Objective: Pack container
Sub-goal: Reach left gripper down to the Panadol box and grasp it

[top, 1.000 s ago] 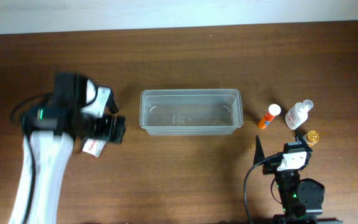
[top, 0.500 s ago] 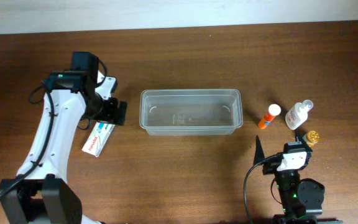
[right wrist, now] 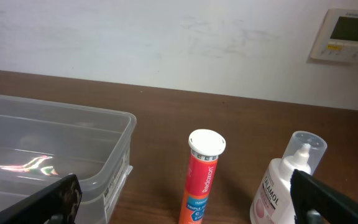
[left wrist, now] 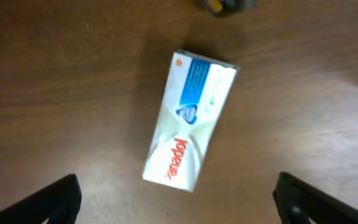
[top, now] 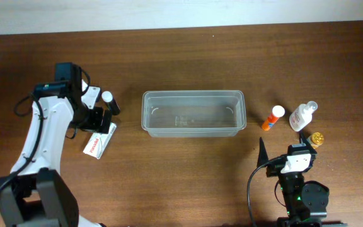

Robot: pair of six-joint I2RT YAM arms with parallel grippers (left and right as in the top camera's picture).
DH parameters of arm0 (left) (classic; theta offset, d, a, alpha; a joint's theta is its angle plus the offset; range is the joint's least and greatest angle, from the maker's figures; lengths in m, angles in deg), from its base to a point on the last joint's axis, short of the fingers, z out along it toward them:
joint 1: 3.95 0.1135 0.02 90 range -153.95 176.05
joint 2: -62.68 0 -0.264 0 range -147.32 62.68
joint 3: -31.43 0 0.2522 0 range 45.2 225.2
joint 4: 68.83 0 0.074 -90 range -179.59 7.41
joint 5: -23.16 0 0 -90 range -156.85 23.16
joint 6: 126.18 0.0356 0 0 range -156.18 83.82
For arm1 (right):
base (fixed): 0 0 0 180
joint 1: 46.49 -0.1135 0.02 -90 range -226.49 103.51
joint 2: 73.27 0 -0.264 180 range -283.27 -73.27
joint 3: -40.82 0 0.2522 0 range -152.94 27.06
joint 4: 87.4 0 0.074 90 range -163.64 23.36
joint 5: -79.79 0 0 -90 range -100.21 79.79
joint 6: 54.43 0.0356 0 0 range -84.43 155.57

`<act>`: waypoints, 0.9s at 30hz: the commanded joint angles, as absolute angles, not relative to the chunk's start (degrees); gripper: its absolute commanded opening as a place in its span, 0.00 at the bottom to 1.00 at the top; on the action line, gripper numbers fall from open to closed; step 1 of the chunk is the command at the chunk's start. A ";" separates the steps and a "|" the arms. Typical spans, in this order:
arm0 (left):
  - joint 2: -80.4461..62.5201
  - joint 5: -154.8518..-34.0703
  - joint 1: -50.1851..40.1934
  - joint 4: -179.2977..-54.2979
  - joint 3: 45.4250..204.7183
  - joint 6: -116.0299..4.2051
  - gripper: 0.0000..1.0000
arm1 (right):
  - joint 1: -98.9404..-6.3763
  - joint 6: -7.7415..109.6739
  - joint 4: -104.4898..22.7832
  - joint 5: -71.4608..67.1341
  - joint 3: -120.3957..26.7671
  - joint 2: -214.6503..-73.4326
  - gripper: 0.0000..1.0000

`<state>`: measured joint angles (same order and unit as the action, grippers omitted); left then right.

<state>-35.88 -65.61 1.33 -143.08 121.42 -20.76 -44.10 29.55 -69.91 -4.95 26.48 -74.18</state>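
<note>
A: What's hard to see?
B: Overhead, your left arm [top: 46,126] covers pt of the box [top: 95,147]. Gold thing [top: 317,137] by the right gripper [top: 283,146] is too small to ID.
A: Container?
B: Container [top: 193,112] sits mid-table, mouth up, long axis left-right.
A: Grippers?
B: Both released, jaws spread wide, nothing held. Left gripper [left wrist: 178,202] is above the box.
</note>
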 commanded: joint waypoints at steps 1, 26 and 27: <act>-36.97 -70.42 1.57 -139.87 118.30 -13.39 1.00 | -43.69 29.81 -69.54 -5.02 26.75 -73.67 0.98; -39.03 -69.70 1.48 -124.13 104.11 -6.31 0.99 | -43.69 29.83 -69.54 -5.02 26.75 -73.67 0.98; -39.16 -68.74 1.48 -123.65 103.78 -6.33 0.99 | -43.69 29.83 -69.54 -5.02 26.75 -73.67 0.98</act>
<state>-38.17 -70.27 1.42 -124.70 104.99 -7.25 -44.10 29.55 -69.91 -4.93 26.48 -74.18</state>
